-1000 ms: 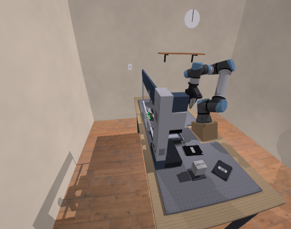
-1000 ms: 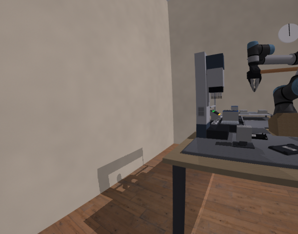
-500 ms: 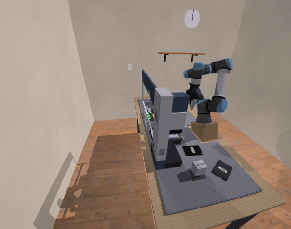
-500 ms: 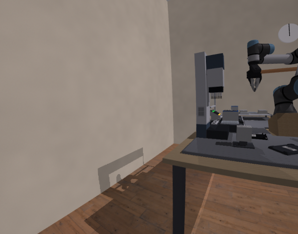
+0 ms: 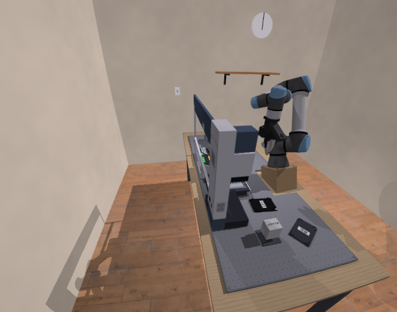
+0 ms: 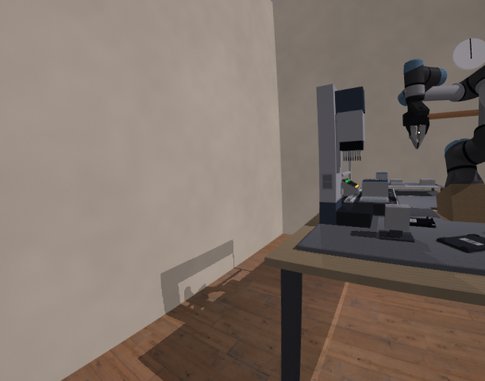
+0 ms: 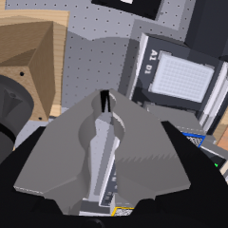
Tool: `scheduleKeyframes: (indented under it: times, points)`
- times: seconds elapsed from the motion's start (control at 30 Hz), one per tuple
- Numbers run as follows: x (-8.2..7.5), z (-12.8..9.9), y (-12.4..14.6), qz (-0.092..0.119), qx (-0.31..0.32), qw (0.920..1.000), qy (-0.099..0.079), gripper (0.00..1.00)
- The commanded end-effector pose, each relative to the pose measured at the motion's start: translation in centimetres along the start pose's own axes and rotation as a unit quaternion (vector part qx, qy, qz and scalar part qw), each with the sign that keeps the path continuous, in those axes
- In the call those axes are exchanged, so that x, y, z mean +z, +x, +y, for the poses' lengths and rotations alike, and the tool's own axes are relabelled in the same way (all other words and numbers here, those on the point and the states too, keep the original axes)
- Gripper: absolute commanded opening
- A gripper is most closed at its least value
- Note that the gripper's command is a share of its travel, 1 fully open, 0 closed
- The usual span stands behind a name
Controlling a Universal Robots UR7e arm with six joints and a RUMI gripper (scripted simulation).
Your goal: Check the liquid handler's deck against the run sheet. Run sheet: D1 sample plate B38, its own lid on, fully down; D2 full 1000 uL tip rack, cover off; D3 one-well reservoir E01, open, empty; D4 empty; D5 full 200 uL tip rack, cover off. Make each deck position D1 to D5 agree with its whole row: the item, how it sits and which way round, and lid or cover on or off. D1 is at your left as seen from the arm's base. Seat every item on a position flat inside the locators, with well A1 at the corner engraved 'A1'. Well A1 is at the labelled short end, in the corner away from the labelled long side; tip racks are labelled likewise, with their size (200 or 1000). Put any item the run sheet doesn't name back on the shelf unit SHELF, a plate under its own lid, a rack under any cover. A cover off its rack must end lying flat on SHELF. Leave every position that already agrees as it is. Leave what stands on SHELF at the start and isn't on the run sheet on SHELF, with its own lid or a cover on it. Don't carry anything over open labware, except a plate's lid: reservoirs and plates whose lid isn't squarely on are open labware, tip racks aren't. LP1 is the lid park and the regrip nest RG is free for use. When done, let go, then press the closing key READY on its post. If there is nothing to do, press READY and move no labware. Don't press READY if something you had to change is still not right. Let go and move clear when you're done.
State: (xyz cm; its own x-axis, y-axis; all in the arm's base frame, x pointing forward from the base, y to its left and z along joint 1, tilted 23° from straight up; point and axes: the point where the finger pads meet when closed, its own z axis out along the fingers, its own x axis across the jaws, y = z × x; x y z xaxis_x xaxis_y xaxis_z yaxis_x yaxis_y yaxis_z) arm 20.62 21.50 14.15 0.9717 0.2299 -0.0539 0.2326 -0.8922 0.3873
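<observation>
1. My jaws are pressed together with nothing between them. In the exterior view the gripper [image 6: 416, 139] hangs high above the tabletop [image 6: 398, 271], pointing down.

2. Straight under the tips I see only bare perforated deck plate [image 7: 90, 62]. The arm's wooden pedestal [image 7: 28, 62] lies off to one side.

3. The nearest task item is the plate at D1 [image 7: 182, 76], a pale, finely gridded rectangle inside dark locators, with "A1 D1" engraved on the frame beside it. It lies ahead and to one side of the tips, well apart and far below them.

4. Whether a lid covers that plate I cannot tell; the label is not readable from here.

5. I judge the plate to be light, rigid moulded plastic with smooth, fairly slippery walls. I would take it across the two long sides, low on the skirt, jaws spread wide first. A lid would lift off alone if I pinched too high.

6. Next along the row, a blue-edged corner of another item [image 7: 195, 141] just shows (probably a tip rack, stiff and a bit heavier).

7. Farther out, the liquid handler's tower [image 5: 225, 161] stands over the deck.
</observation>
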Motion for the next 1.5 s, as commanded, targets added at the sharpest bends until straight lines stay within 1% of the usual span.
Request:
scheduleKeyframes:
  times: [0.0, 0.3, 0.37, 0.43, 0.47, 0.93, 1.0, 1.1, 1.4, 1.47]
  points:
    - [-0.3, -2.2, 0.9, 0.003, 0.005, 1.0, 0.001, 0.0]
    - [-0.3, -2.1, 0.9, 0.004, 0.006, 1.0, 0.001, 0.0]
    - [-0.3, -3.2, 1.1, 0.003, 0.025, 0.9997, 0.001, 0.0]
    - [-0.3, -3.2, 1.1, 0.003, 0.025, 0.9997, 0.001, 0.0]
    - [-0.3, -3.7, 1.2, 0.003, 0.035, 0.9994, 0.001, 0.0]
    - [-0.3, -10.5, 2.8, 0.003, 0.036, 0.9993, 0.002, 0.0]
    - [-0.3, -10.5, 2.8, 0.003, 0.036, 0.9993, 0.002, 0.0]
    - [-0.3, -11.9, 3.2, 0.003, 0.036, 0.9993, 0.002, 0.0]
    - [-0.3, -11.8, 3.2, 0.004, 0.037, 0.9993, 0.002, 0.0]
    - [-0.3, -12.9, 3.4, 0.003, 0.056, 0.9984, 0.002, 0.0]
